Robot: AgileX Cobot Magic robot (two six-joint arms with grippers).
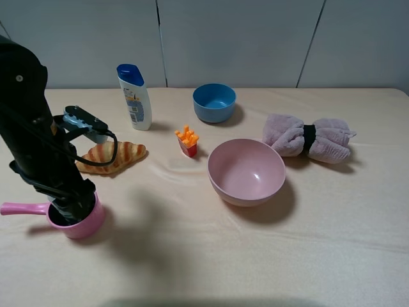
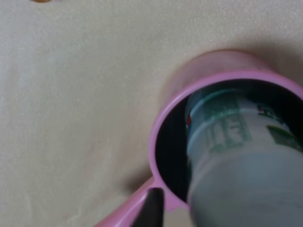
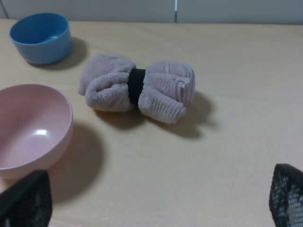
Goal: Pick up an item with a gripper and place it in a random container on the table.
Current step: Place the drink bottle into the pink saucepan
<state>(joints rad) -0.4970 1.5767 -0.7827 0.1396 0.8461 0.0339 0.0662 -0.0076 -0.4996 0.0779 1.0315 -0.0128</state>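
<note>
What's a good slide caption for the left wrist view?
Left wrist close-up: white drink bottle with green label inside the pink saucepan on the beige table.

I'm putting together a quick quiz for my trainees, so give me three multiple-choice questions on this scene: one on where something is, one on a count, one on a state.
1. Where is the small drink bottle? A on the croissant; B inside the pink saucepan; C on the towel roll.
2. How many bowls stand on the table? A one; B two; C four.
3. The right gripper is: A open and empty; B shut on the towel roll; C shut on the drink bottle.

Answers:
1 B, the left wrist view shows the bottle within the pan's dark interior.
2 B, there are only the blue bowl and the pink bowl.
3 A, its fingers stand wide apart with nothing between them.
</note>
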